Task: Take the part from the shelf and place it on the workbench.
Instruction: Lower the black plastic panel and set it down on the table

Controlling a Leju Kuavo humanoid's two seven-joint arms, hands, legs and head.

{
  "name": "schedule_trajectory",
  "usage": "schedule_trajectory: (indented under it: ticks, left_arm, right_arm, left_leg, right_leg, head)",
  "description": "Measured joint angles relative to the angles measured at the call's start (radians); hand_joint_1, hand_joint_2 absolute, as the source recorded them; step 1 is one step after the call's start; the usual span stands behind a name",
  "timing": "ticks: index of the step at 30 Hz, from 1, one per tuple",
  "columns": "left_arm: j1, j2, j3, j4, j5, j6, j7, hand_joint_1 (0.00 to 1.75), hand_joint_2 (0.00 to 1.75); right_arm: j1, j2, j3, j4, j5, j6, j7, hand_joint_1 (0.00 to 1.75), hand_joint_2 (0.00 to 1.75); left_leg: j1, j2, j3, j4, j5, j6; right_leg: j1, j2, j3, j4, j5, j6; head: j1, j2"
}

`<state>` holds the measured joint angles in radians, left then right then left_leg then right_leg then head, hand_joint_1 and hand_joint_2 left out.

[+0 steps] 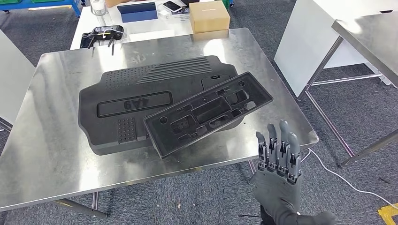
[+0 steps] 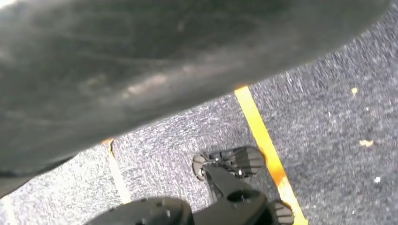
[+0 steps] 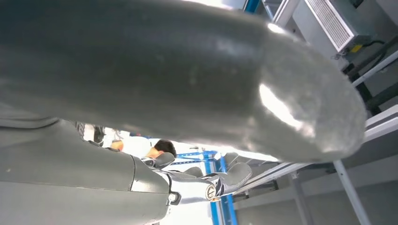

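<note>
**Tray part lying on the table, right hand open below the near edge**

The black tray part (image 1: 209,114) is lying on the steel table (image 1: 47,140), partly on top of a bigger black moulded panel (image 1: 126,101). Its long axis is running diagonally: one end is pointing toward the left side of the table, and the other end is pointing toward the right edge. The open side with the moulded pockets is facing up. The near end is resting on the panel, while the far end is sticking out past the panel's right edge and seems slightly raised there.

The panel is carrying raised writing in a recessed frame. It is upside down from the head view and is appearing as "4A9".

The right hand (image 1: 278,164) is hovering just off the near right corner of the table, over the grey carpet. Its fingers (image 1: 284,140) are pointing up and spread apart, and they are holding nothing. It is not touching the tray part.

For the left hand (image 2: 117,75), a large blurred grey surface is near the wrist camera, and I cannot tell how its fingers are lying.

Beyond the far edge, a cardboard box (image 1: 209,16) is standing on a white table (image 1: 141,28).
</note>
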<state>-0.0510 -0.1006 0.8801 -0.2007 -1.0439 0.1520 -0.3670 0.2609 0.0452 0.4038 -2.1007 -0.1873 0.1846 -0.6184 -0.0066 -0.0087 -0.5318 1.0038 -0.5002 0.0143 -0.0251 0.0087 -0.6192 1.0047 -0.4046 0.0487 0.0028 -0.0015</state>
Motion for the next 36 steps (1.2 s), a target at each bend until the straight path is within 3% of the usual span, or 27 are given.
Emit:
schedule_trajectory:
  ticks: [10,19,25,29,31,34,35,36]
  left_arm:
    - [0.001,0.005,0.012,0.000,-0.001,0.011,0.033,0.00,0.00]
    - [0.001,0.005,0.014,0.000,-0.010,0.009,0.055,0.00,0.00]
    - [0.001,0.005,0.026,0.000,-0.010,0.009,0.056,0.00,0.00]
    - [0.000,0.004,0.032,0.000,-0.010,0.009,0.056,0.00,0.00]
    - [0.000,0.003,0.034,0.000,-0.010,0.010,0.055,0.00,0.00]
    - [0.001,0.002,0.037,0.000,-0.010,0.010,0.053,0.00,0.00]
    - [0.001,0.002,0.038,0.000,-0.010,0.010,0.053,0.00,0.00]
    - [0.001,0.002,0.038,0.000,-0.010,0.010,0.052,0.00,0.00]
  right_arm:
    - [0.055,0.000,-0.058,-0.073,0.001,-0.053,-0.040,0.00,0.00]
    - [0.077,0.031,-0.139,-0.139,0.021,-0.078,-0.045,0.00,0.00]
    - [0.078,0.047,-0.173,-0.149,0.019,-0.075,-0.045,0.00,0.00]
    - [0.086,0.055,-0.194,-0.156,0.017,-0.067,-0.045,0.00,0.00]
    - [0.088,0.058,-0.204,-0.158,0.014,-0.062,-0.045,0.00,0.00]
    - [0.093,0.060,-0.220,-0.158,0.005,-0.055,-0.045,0.00,0.00]
    - [0.094,0.060,-0.224,-0.158,0.003,-0.053,-0.045,0.00,0.00]
    - [0.095,0.060,-0.227,-0.158,0.002,-0.052,-0.045,0.00,0.00]
  left_leg:
    - [0.000,0.000,0.001,0.000,0.000,0.000]
    - [0.000,0.000,0.001,0.000,0.000,0.000]
    - [-0.004,0.000,0.002,0.006,-0.005,0.010]
    - [-0.001,0.002,0.009,-0.006,0.008,0.027]
    - [0.009,0.005,0.015,-0.018,0.018,0.035]
    - [0.011,0.007,0.013,-0.018,0.019,0.037]
    - [0.011,0.007,0.014,-0.018,0.019,0.036]
    - [0.013,0.006,0.015,-0.018,0.018,0.035]
  right_leg:
    - [0.000,0.000,0.001,0.000,0.000,0.000]
    - [0.000,0.000,0.002,-0.001,0.000,0.000]
    - [-0.005,0.000,0.006,-0.003,0.001,0.002]
    - [-0.005,-0.001,0.005,-0.002,-0.001,0.014]
    - [-0.001,-0.001,-0.026,0.063,-0.036,0.009]
    - [-0.002,-0.002,-0.113,0.255,-0.113,0.005]
    - [-0.003,-0.002,-0.122,0.279,-0.117,0.011]
    - [-0.005,-0.002,-0.109,0.259,-0.106,0.020]
  head:
    - [0.000,0.000]
    - [0.000,0.000]
    - [0.000,0.000]
    - [0.000,0.000]
    - [0.003,0.000]
    - [0.006,0.000]
    - [0.006,0.000]
    - [0.006,0.000]
